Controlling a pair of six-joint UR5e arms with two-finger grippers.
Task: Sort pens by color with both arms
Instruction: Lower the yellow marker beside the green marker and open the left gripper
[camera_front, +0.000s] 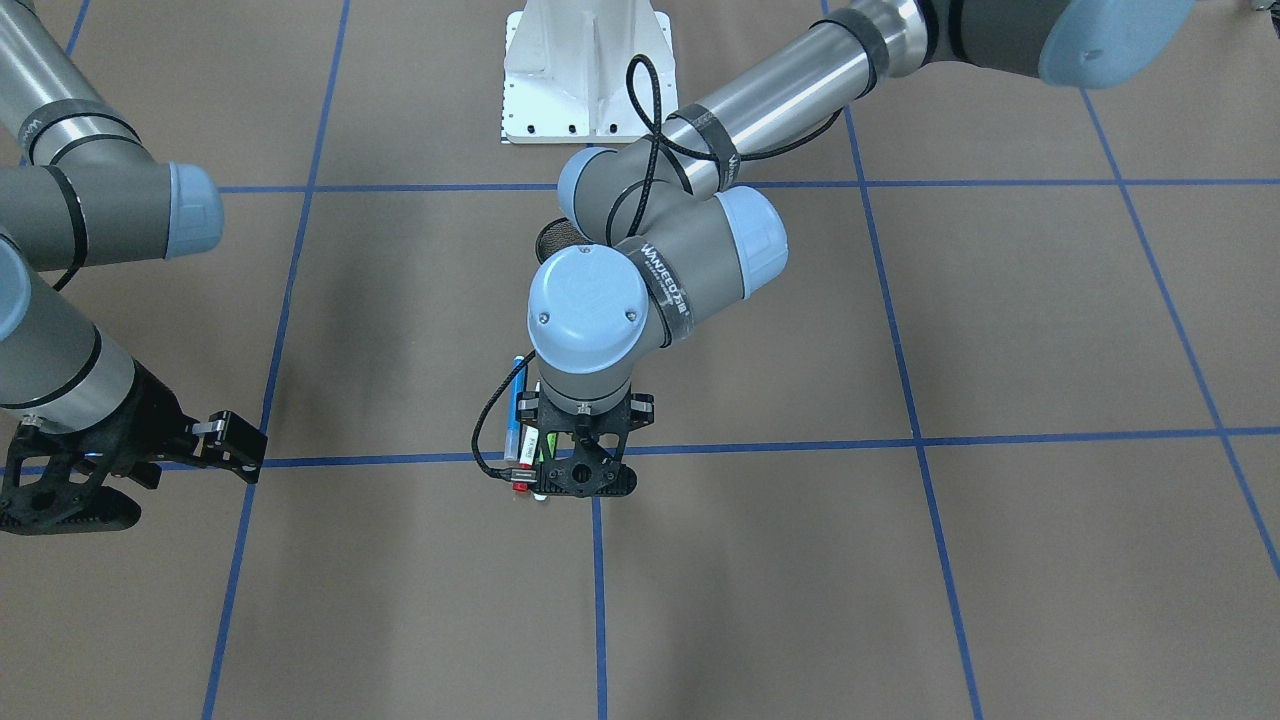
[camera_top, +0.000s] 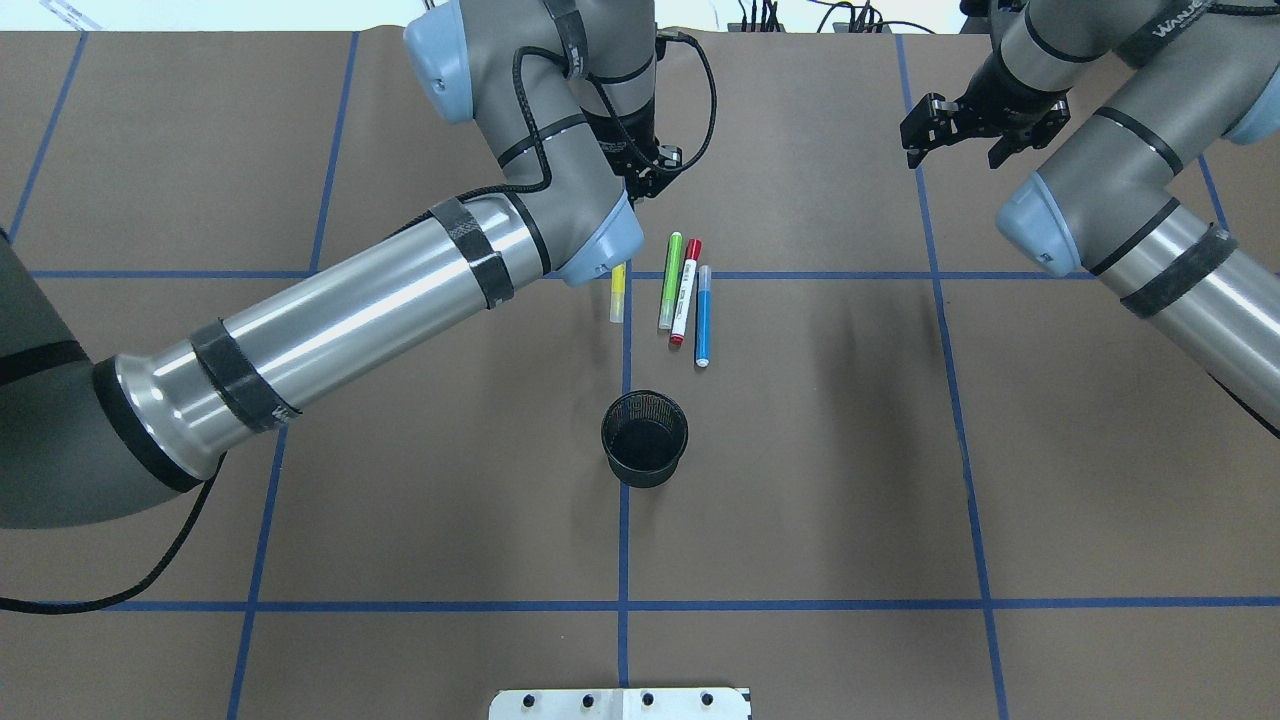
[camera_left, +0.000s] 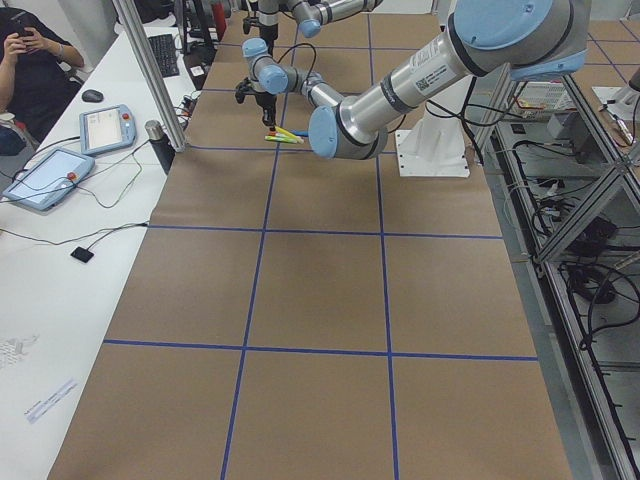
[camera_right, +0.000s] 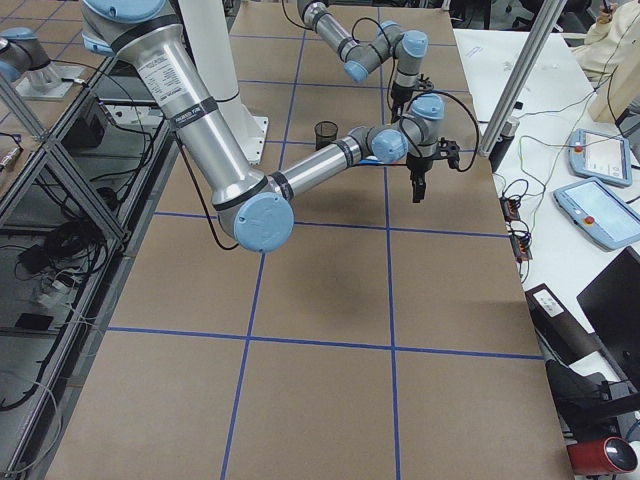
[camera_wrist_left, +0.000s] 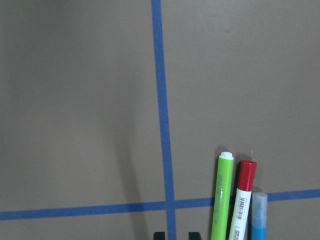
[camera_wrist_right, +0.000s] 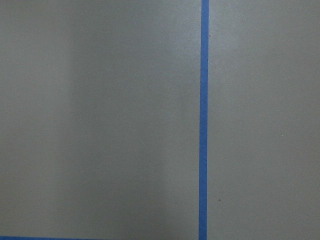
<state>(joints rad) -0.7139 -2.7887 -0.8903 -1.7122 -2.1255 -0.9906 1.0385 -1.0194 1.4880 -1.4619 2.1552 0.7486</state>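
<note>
Three pens lie side by side near the table's middle: lime green (camera_top: 670, 280), white with a red cap (camera_top: 685, 292) and blue (camera_top: 703, 315). A yellow one is partly covered by my left arm's elbow. My left gripper (camera_top: 655, 172) holds it above the table, nearly shut. The left wrist view has the green pen (camera_wrist_left: 220, 200), the red-capped pen (camera_wrist_left: 243, 197) and the blue pen (camera_wrist_left: 258, 215) at its lower right. My right gripper (camera_top: 960, 135) hovers open over bare table at the far right, away from the pens.
A black mesh cup (camera_top: 645, 438) stands upright on the robot's side of the pens. The white pedestal base (camera_top: 620, 703) is at the table's near edge. Blue tape lines (camera_top: 625, 605) grid the brown table. A side bench holds teach pendants (camera_right: 600, 160), with a person (camera_left: 30, 60) beside it.
</note>
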